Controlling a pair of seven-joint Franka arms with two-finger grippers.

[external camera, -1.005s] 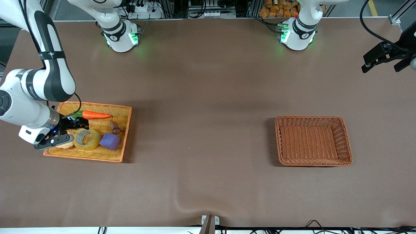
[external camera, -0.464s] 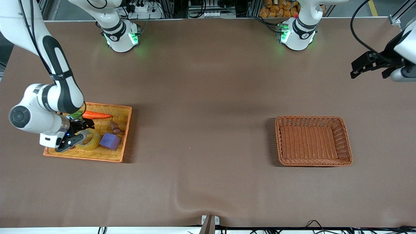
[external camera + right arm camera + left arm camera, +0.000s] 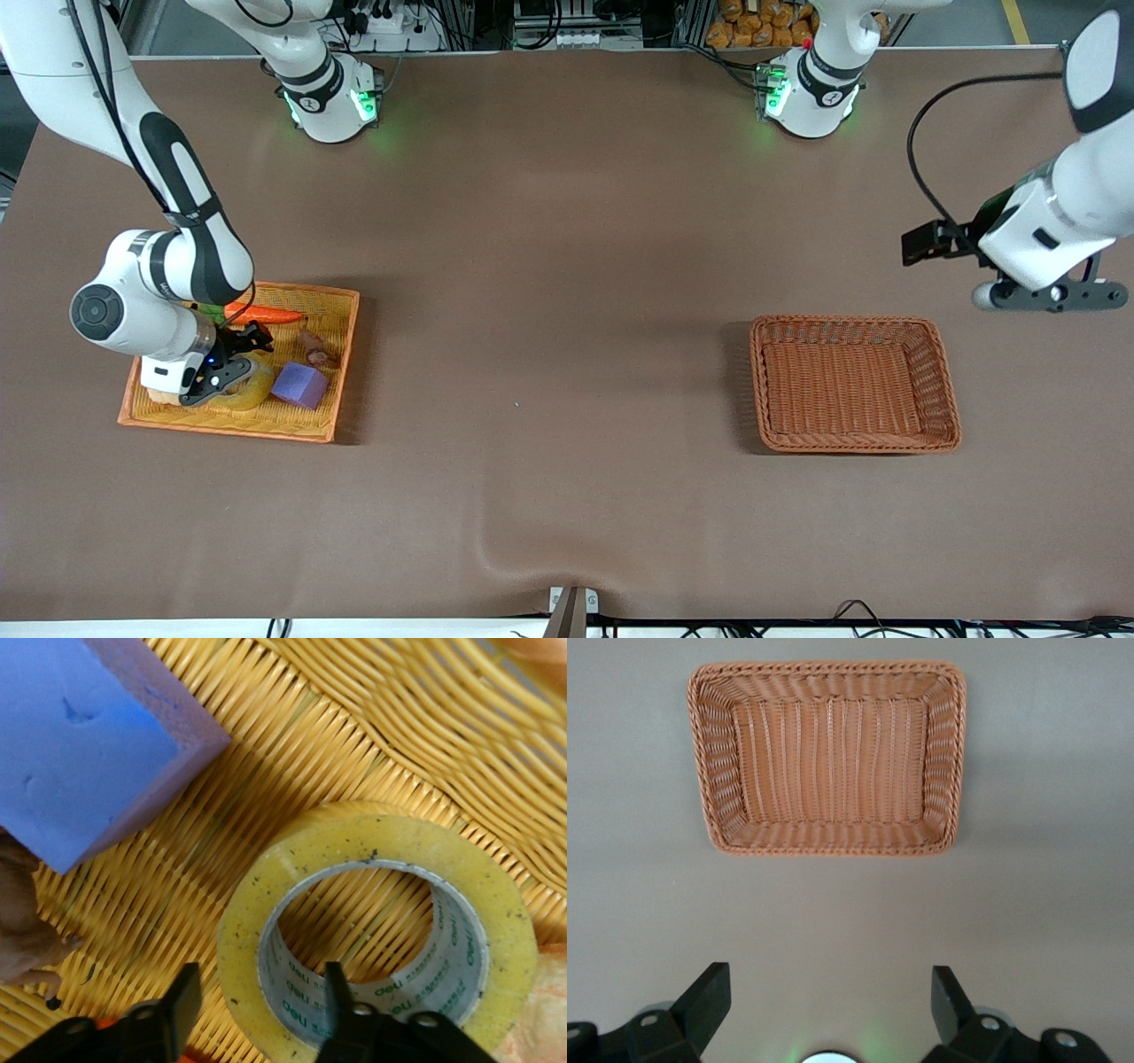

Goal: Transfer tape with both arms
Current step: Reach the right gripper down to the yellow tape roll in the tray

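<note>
Brown cloth covers the whole worktop (image 3: 567,266), with a shallow yellow-orange wicker tray (image 3: 341,354) down at the right arm's end and an empty brown wicker basket (image 3: 855,384) toward the left arm's end.

So the tape (image 3: 252,388) is lying flat in the yellow tray, yellowish ring with a grey-white core, next to a purple foam block (image 3: 299,385). An orange carrot (image 3: 262,314) sits in the same tray farther from the front camera, and there's a small brownish thing (image 3: 314,347) between the carrot and the block, can't really tell what it is. A bit of pale orange stuff (image 3: 532,1028) pokes out right beside the roll.

Right end effector (image 3: 221,365) is down in the tray right on the tape. From the right wrist view its fingers (image 3: 182,1010) are spread apart and straddling the roll's wall (image 3: 372,904), one finger outside the ring and the other inside the core hole. They haven't pinched it; there's a gap showing on the outer side.

Left end effector (image 3: 1045,292) is up in the air over bare cloth at the left arm's end of the worktop, just off the brown basket. Its wrist camera looks down at the basket (image 3: 828,757), and both fingers (image 3: 704,1001) are spread wide with nothing between them.
</note>
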